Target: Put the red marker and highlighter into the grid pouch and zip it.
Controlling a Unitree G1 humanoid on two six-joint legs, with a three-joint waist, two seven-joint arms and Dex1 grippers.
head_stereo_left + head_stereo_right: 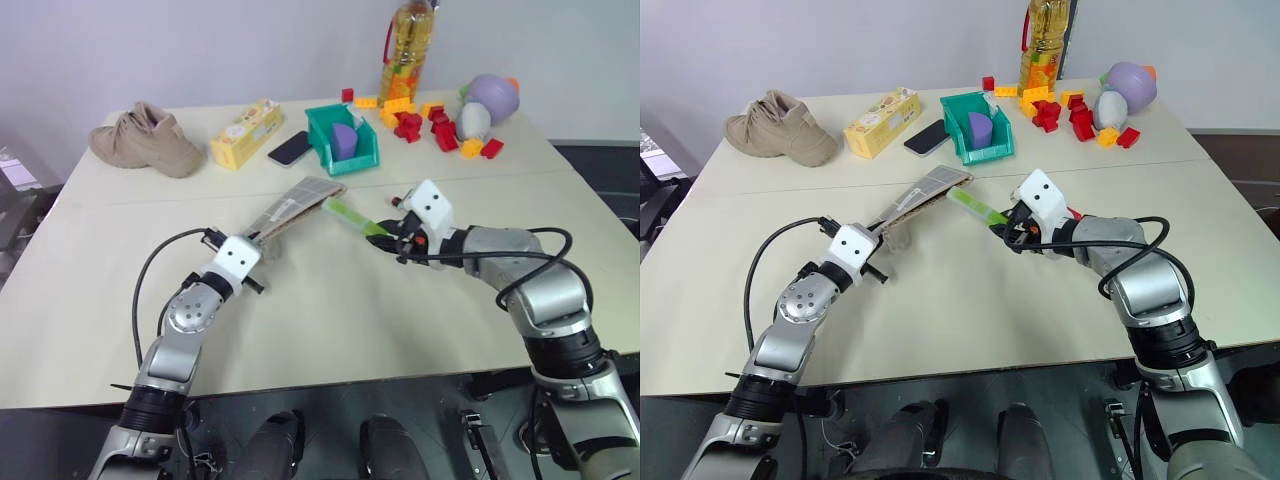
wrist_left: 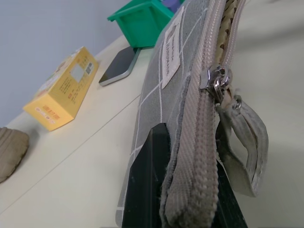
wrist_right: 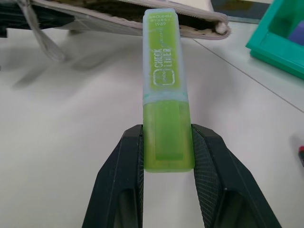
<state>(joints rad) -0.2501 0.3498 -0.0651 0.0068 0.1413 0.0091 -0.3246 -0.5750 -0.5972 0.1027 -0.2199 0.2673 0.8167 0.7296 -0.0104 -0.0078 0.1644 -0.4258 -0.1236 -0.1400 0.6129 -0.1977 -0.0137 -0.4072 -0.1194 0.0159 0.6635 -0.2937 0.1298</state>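
The grid pouch (image 1: 300, 200), grey with white lines, is held off the table, slanting away from my left gripper (image 1: 260, 240), which is shut on its near end beside the zipper pull (image 2: 216, 80). The zipper stands open along the top edge. My right gripper (image 3: 167, 135) is shut on the base of the light green highlighter (image 3: 161, 80). The highlighter's pale cap points at the pouch's far end and nearly touches the open edge. A small red-and-dark tip (image 3: 301, 153) shows by my right hand; I cannot tell whether it is the red marker.
At the back of the table stand a green bin (image 1: 322, 135) with a purple shape inside, a phone (image 1: 290, 148), a yellow box (image 1: 245, 132), a tan shoe (image 1: 145, 140), an oil bottle (image 1: 408, 50), red and yellow blocks (image 1: 430, 120) and a purple plush toy (image 1: 490, 98).
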